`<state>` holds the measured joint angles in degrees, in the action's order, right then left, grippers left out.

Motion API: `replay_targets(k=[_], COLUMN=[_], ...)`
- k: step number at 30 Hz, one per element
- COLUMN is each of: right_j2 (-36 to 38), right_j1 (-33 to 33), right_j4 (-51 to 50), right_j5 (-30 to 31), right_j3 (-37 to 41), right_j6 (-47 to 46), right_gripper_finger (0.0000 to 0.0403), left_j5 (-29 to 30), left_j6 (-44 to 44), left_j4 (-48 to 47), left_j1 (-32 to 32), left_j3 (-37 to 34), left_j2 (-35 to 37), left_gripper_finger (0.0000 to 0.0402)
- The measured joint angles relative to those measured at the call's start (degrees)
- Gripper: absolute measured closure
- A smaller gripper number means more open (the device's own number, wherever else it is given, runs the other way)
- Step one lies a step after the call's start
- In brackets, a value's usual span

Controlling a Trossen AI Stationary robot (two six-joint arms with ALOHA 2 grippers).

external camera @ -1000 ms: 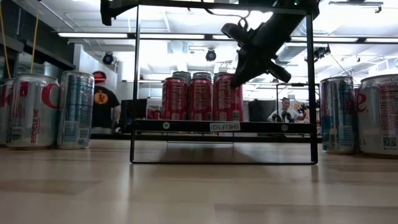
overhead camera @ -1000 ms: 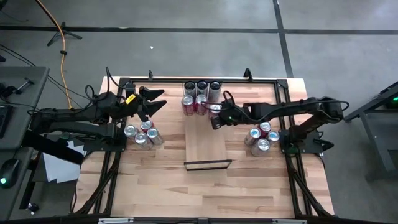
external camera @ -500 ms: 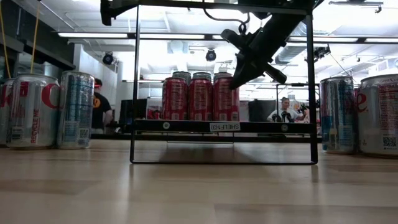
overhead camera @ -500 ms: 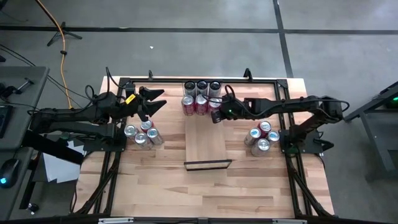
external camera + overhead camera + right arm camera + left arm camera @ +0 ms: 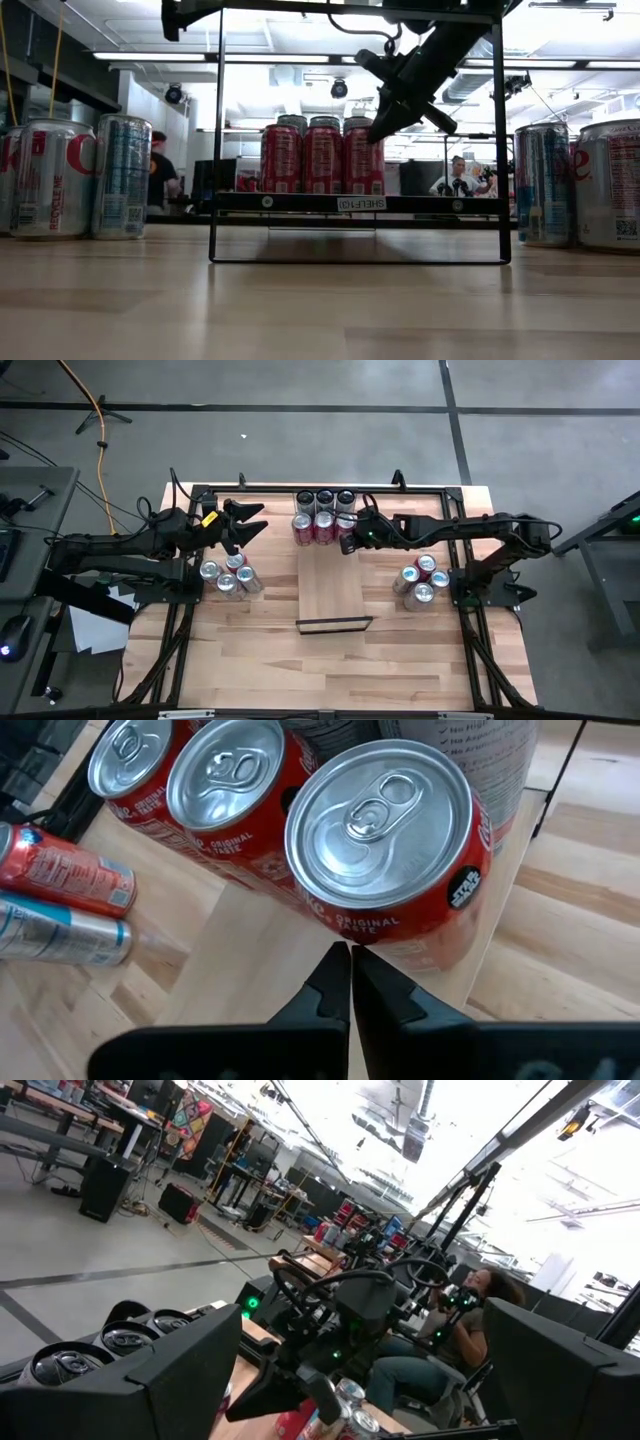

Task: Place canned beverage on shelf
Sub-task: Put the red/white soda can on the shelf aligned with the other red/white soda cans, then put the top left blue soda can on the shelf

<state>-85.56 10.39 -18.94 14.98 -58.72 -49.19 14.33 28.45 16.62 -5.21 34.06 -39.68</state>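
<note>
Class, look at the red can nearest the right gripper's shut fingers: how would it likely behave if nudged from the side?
The red can stands upright on the shelf, so it would probably slide, perhaps tip. Its tab looks unopened, so it is likely full and heavy. Red cans stand close beside it, so it would probably bump them.

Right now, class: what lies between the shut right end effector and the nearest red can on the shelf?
Nothing: in the right wrist view, the right end effector nearly meets the red can on the shelf.

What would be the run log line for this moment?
right gripper: fingers shut, empty, beside red can on shelf | left gripper: open, waiting at table's left
</note>
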Motion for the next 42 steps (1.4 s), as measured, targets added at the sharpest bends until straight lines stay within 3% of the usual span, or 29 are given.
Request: replay_targets(k=[10,20,27,30,33,39,42], right_j2=[4.7,19.3,22.2,21.9,21.6,21.6,21.6], right_j1=[-1.0,-4.1,-4.1,-4.2,-4.2,-4.1,-4.1], right_j4=[-0.5,3.2,6.4,6.4,6.2,6.4,6.4], right_j5=[-8.7,-8.8,-8.6,-8.7,-8.8,-9.0,-9.2], right_j3=[0.0,0.0,0.0,0.0,0.0,0.0,0.0], right_j6=[8.9,25.3,29.1,30.2,30.4,31.7,31.6], right_gripper_finger=[0.0403,0.0403,0.0403,0.0403,0.0403,0.0403,0.0403], left_j5=[0.0,0.0,-1.4,-2.2,-2.3,-2.2,-2.0], left_j6=[0.0,0.0,-4.5,-6.1,-9.2,-11.6,-11.6], left_j4=[0.0,0.0,0.0,0.0,0.0,-2.6,-3.0], left_j1=[0.0,0.0,0.2,0.9,2.2,3.4,3.4], left_j3=[0.0,0.0,0.0,0.0,0.0,0.0,0.0], left_j2=[0.0,0.0,0.0,0.0,0.0,0.0,0.0], left_gripper_finger=[0.0041,0.0041,0.0053,0.0091,0.0158,0.0365,0.0385])
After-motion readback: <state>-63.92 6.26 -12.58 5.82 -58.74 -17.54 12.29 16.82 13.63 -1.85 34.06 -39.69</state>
